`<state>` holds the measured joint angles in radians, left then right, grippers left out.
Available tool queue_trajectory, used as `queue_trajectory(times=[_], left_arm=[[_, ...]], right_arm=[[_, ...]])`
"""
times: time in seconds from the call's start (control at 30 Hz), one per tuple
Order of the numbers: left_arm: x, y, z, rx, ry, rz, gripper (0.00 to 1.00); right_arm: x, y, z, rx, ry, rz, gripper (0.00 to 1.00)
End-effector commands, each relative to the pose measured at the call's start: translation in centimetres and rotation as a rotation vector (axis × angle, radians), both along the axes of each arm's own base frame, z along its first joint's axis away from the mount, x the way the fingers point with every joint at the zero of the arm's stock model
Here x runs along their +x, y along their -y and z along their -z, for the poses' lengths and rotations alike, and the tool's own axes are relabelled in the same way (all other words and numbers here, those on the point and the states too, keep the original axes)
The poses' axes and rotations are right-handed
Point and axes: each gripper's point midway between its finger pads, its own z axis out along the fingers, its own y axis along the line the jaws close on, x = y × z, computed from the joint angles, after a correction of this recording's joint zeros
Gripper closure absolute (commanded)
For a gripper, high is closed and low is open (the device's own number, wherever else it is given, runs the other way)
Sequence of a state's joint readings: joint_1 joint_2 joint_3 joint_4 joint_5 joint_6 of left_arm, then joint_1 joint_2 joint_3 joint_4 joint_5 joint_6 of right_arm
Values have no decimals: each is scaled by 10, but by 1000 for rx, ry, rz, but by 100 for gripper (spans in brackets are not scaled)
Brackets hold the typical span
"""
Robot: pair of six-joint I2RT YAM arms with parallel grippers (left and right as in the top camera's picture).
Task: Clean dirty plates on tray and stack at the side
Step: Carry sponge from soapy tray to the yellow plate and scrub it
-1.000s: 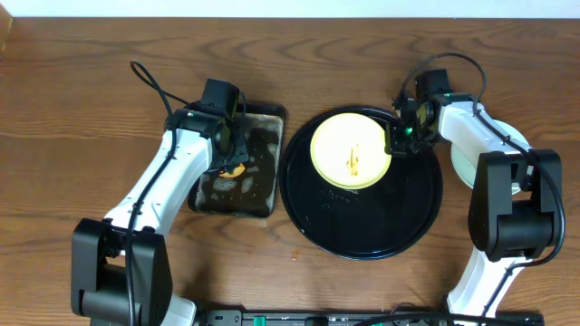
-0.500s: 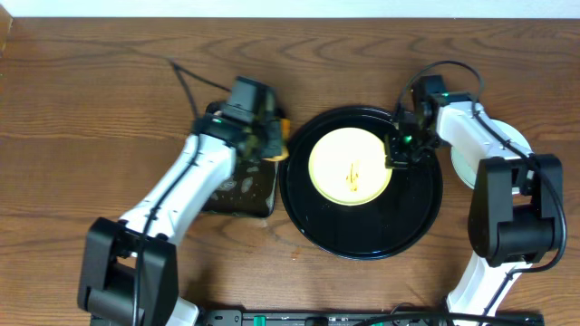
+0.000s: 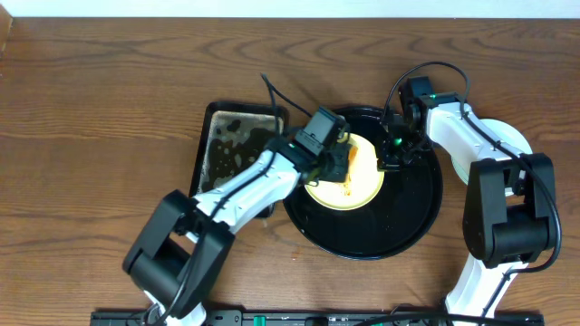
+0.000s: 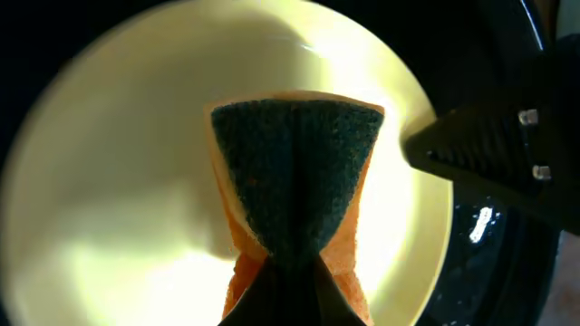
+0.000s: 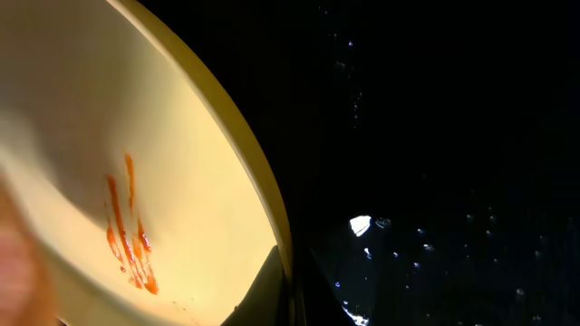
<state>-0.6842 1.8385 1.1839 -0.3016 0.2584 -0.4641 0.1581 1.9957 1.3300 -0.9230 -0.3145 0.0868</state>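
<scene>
One black round tray (image 3: 399, 231) was counted, and just one yellow plate (image 3: 362, 195) was seen on it. More pale plates (image 3: 457, 168) were spotted off to the side, but they were mostly covered by an arm, so no count could be made there tbh. One rectangular pan (image 3: 222, 136) and one sponge (image 4: 294, 181) were tallied. Two arms were counted: a left arm (image 3: 245, 186) and a right arm (image 3: 471, 131). About three reddish sauce streaks (image 5: 127, 231) were made out.

Pale yellow plate (image 5: 163, 136), red-orange sauce streaks (image 5: 127, 234); glossy black tray (image 3: 399, 222); sponge (image 4: 294, 177) orange, dark green face.
</scene>
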Motion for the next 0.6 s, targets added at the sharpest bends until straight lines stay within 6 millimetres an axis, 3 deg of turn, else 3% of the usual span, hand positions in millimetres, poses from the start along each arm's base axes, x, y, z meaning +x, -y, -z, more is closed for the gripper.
queue_trajectory(times=[0.0, 0.17, 0.33, 0.57], left_arm=[[-10, 16, 6, -30, -42, -36, 92], [-26, 32, 12, -23, -51, 9, 93], [-31, 35, 20, -4, -56, 20, 93], [-36, 30, 52, 48, -105, 22, 93]], right_arm=[[-1, -3, -8, 6, 16, -4, 99], [-1, -3, -8, 2, 16, -6, 99], [-1, -4, -8, 2, 16, -11, 99], [-3, -5, -8, -3, 13, -17, 99]])
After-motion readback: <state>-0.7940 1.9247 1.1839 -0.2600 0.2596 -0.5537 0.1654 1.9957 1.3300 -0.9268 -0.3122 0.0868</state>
